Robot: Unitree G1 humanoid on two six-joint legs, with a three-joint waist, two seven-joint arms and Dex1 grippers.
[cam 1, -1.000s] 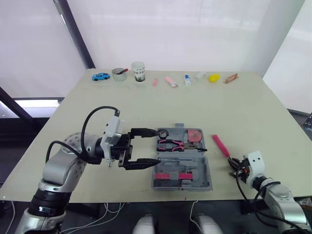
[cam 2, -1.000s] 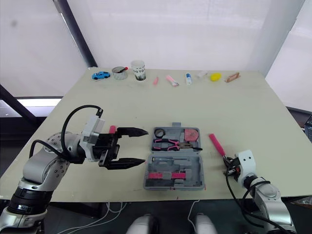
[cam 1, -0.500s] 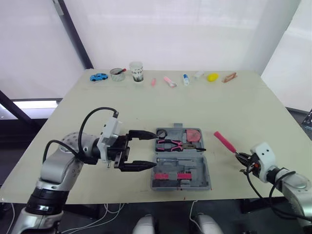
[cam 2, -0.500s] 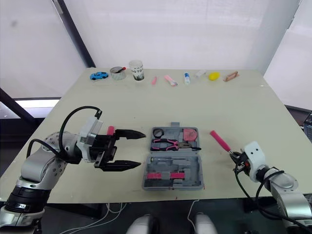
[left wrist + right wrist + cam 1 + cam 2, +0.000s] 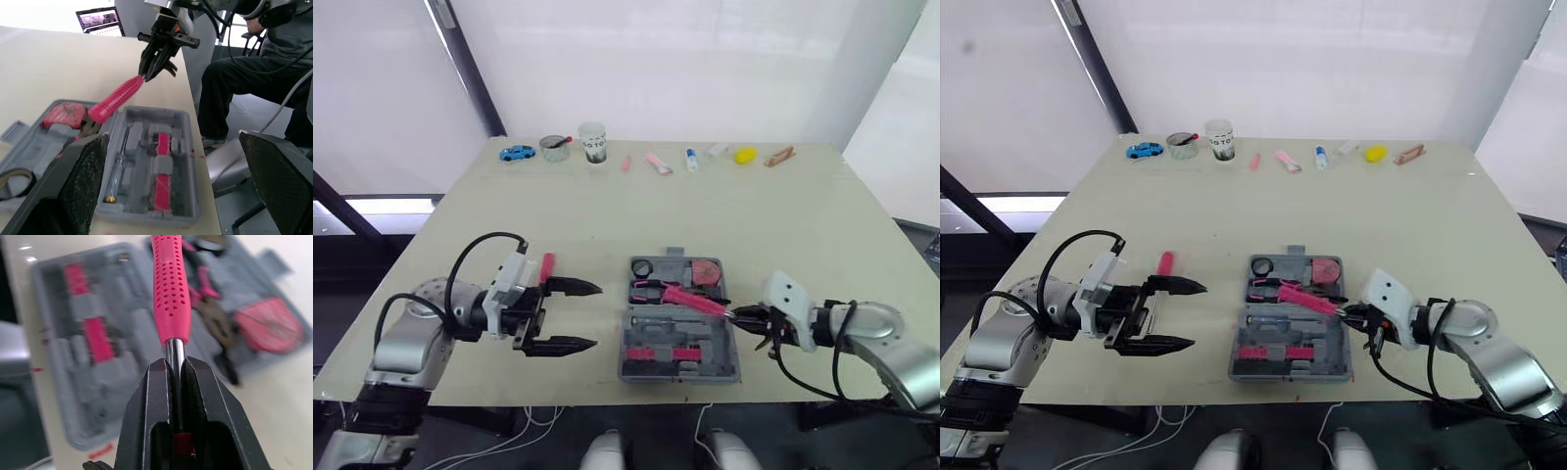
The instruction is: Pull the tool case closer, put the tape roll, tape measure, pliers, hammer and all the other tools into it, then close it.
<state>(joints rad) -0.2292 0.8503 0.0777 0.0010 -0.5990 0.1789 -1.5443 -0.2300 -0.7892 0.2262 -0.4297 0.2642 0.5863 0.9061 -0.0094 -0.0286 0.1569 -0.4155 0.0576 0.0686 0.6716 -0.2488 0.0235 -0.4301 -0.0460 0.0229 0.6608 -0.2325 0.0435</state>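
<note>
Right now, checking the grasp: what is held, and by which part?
The right gripper holds the pink-handled tool by its metal shaft; the left gripper is open, empty.

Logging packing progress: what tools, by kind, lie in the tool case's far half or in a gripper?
Tape roll: 1
Pliers: 1
Tape measure: 1
Pink-handled tool, held in the right gripper: 1
Total: 4
</note>
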